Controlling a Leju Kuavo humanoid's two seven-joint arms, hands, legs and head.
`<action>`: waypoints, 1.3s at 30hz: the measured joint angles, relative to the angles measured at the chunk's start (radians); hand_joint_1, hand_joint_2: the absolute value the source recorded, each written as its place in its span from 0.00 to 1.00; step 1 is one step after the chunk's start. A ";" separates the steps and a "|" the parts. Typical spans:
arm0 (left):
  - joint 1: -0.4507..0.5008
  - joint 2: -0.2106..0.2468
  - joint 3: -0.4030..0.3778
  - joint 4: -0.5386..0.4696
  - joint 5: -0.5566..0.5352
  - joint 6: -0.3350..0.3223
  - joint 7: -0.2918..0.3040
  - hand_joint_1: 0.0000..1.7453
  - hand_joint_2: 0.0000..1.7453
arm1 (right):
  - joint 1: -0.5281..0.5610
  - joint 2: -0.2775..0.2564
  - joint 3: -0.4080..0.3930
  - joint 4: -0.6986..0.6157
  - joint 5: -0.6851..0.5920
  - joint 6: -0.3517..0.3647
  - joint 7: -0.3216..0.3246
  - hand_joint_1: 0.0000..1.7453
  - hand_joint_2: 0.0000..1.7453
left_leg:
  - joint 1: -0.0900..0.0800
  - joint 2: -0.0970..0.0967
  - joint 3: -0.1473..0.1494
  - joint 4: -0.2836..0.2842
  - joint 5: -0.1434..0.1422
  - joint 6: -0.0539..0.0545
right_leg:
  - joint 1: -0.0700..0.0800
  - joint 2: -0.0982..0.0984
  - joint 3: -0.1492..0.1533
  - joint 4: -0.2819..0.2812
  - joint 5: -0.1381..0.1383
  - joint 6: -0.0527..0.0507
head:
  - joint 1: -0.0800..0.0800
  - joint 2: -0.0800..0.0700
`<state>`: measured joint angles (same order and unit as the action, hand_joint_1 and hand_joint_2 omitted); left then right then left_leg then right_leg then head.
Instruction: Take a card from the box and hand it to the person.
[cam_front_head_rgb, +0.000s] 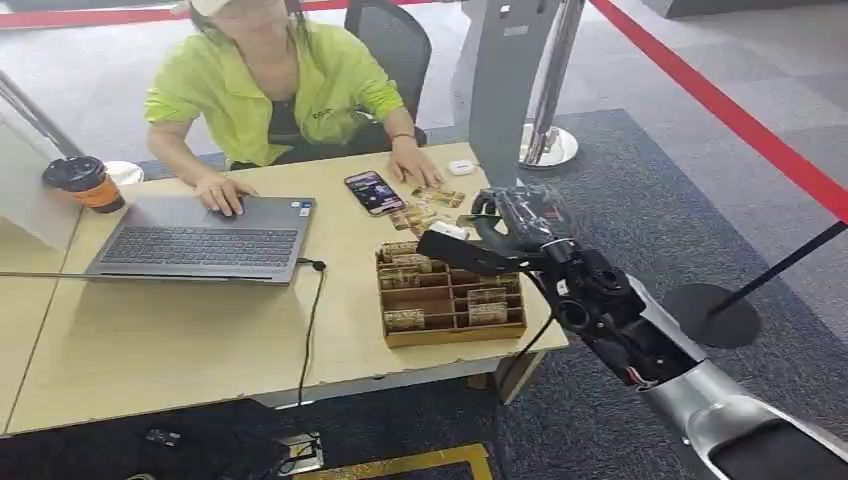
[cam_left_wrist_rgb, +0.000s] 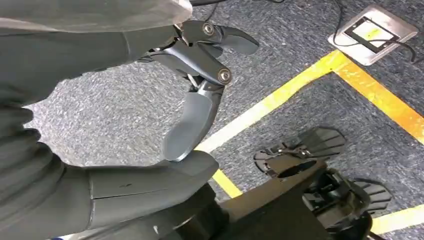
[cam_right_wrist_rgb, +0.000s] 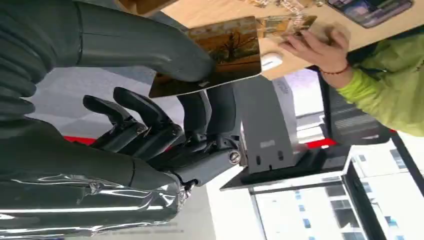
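Right of centre in the head view, the right hand (cam_front_head_rgb: 500, 225) hangs over the far right edge of the table (cam_front_head_rgb: 180, 350), just past the box (cam_front_head_rgb: 448, 300). It's got a card (cam_right_wrist_rgb: 225, 55) pinched between the thumb (cam_right_wrist_rgb: 145, 47) on top and fingers (cam_right_wrist_rgb: 207, 107) underneath, the rest of the fingers loosely curled away. The wrist view shows the grip sits at 1 end, so most of the card sticks out free toward the person's hand (cam_front_head_rgb: 415, 165) on the table.

Looks to me like thin glossy card stock: super light, flat, stiffish but bendable, and slippery. I'd keep the pinch on that end and offer the free end, since it could slide out pretty easily.

Left hand (cam_left_wrist_rgb: 200, 95) hangs low over the carpet, fingers curled in, holding nothing.
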<state>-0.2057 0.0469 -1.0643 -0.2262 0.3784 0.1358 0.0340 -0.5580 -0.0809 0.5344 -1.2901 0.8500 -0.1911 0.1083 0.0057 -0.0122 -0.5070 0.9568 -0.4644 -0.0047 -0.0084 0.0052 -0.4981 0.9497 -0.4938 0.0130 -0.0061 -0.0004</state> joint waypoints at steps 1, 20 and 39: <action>0.002 0.002 0.000 0.000 0.002 0.000 -0.003 0.00 1.00 | 0.000 -0.004 0.000 -0.018 -0.006 0.005 -0.001 1.00 1.00 | 0.000 0.000 0.000 0.000 0.000 0.000 | 0.000 0.000 0.000 0.000 0.000 0.000 | 0.000 0.000; -0.011 -0.010 0.000 0.000 -0.026 -0.009 0.017 0.00 1.00 | -0.135 0.019 0.064 0.030 0.331 -0.169 0.030 1.00 1.00 | 0.000 -0.001 -0.001 0.000 0.001 0.000 | 0.000 0.000 0.000 0.001 0.000 0.000 | 0.000 0.000; -0.032 -0.016 0.000 0.000 -0.049 -0.028 0.031 0.00 1.00 | -0.360 0.190 0.246 0.546 0.648 -0.208 0.109 1.00 1.00 | 0.000 -0.002 -0.002 0.000 0.001 0.000 | 0.000 -0.001 -0.001 0.001 0.000 0.000 | 0.000 0.000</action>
<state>-0.2374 0.0313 -1.0647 -0.2262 0.3292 0.1080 0.0648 -0.9175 0.1095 0.7802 -0.7442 1.4981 -0.3990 0.2178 0.0059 -0.0143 -0.5091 0.9567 -0.4629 -0.0050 -0.0081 0.0044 -0.4987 0.9511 -0.4935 0.0130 -0.0061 -0.0004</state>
